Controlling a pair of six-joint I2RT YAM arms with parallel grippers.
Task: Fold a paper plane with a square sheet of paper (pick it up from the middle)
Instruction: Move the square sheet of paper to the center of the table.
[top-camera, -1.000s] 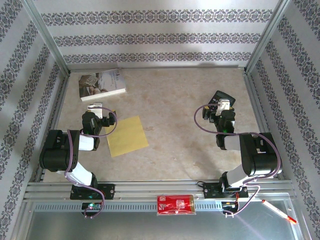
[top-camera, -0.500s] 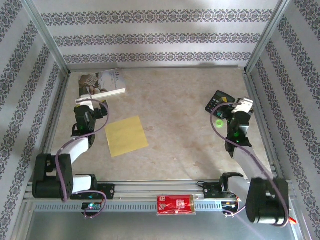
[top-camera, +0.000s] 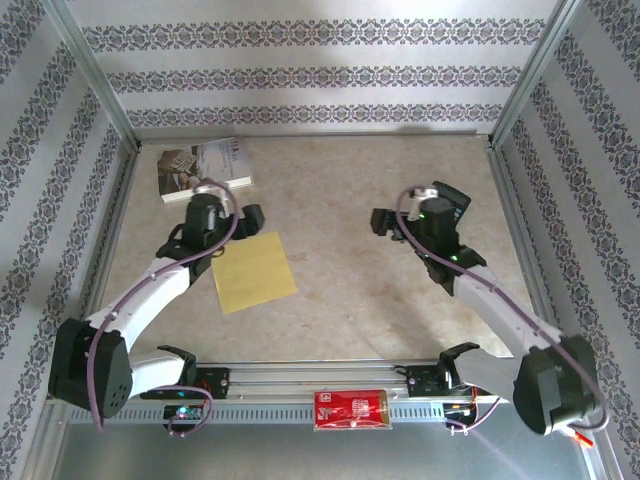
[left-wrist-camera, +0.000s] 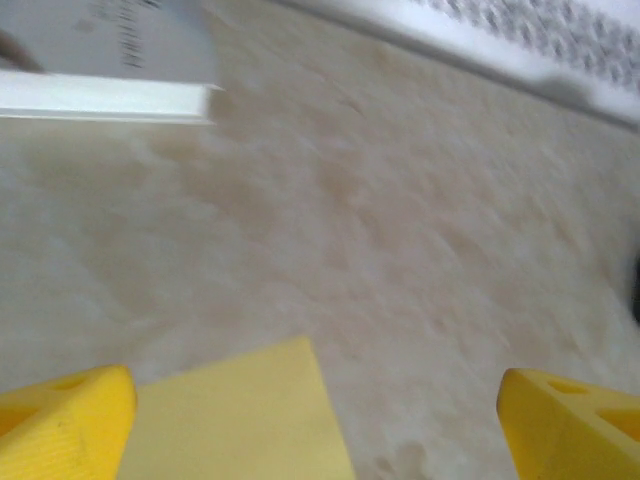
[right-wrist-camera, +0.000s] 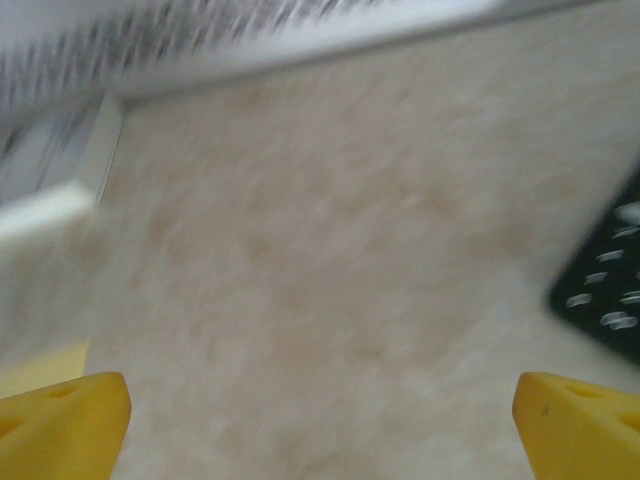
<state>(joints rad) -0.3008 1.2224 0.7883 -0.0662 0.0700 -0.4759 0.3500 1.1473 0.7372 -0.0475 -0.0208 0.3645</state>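
The square sheet of paper (top-camera: 255, 272) lies flat on the table, left of centre, plain yellow. My left gripper (top-camera: 248, 219) hovers at the sheet's far edge, jaws wide apart and nothing between them. The left wrist view shows the paper's (left-wrist-camera: 235, 420) corner low between the yellow fingertips (left-wrist-camera: 62, 420), with my left gripper (left-wrist-camera: 315, 430) over bare table beside that corner. My right gripper (top-camera: 384, 222) is open over bare table right of centre, well apart from the sheet. In the right wrist view, my right gripper (right-wrist-camera: 320, 430) has only tabletop between its fingertips (right-wrist-camera: 580, 425). A yellow sliver of the paper (right-wrist-camera: 40, 365) shows at the left edge.
A white printed book (top-camera: 203, 168) lies at the back left, its edge close above the left gripper (left-wrist-camera: 100, 95). A black calculator (top-camera: 452, 196) lies behind the right wrist and shows at the right (right-wrist-camera: 610, 290). A red packet (top-camera: 350, 409) sits on the front rail. Patterned walls enclose the table.
Both arms have swung inward: the left gripper from beside the book to the paper's far edge, the right gripper from the calculator toward the table's middle.
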